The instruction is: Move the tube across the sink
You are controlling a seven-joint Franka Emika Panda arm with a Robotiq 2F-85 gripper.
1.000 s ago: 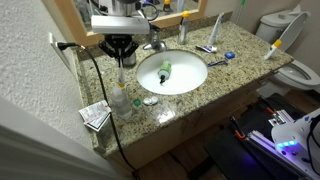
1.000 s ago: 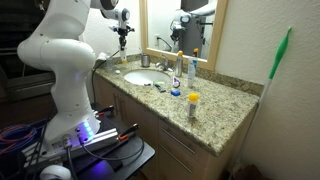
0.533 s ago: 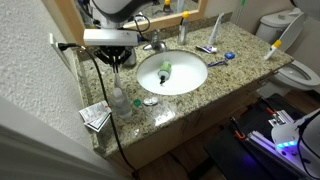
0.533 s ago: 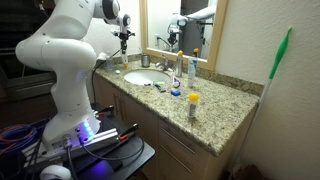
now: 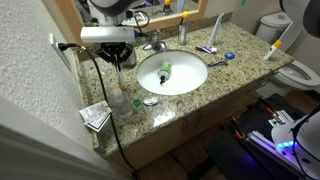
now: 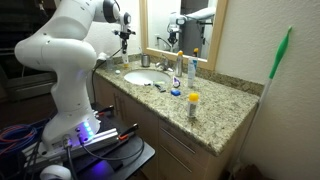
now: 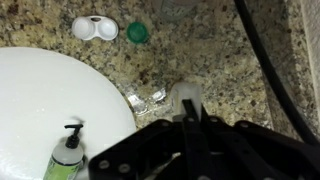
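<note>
In the wrist view my gripper (image 7: pixel 186 118) has its two fingers close together on a white tube (image 7: pixel 185 96), held over the speckled granite counter just beside the white sink (image 7: pixel 50 100). In both exterior views the gripper (image 5: pixel 119 58) (image 6: pixel 123 40) hangs at the back corner of the sink (image 5: pixel 185 82) (image 6: pixel 140 78), next to the wall. The tube can be made out in the exterior views.
A green bottle (image 7: pixel 67 160) (image 5: pixel 165 70) with a black pump top lies in the basin. A white lens case (image 7: pixel 95 28) and a green cap (image 7: pixel 137 32) lie on the counter. A black cable (image 7: pixel 265 70) runs beside the gripper. A clear bottle (image 5: pixel 118 97) stands nearby.
The gripper and wrist have moved a little down and toward the wall side of the sink; the last half second shows almost no motion.
</note>
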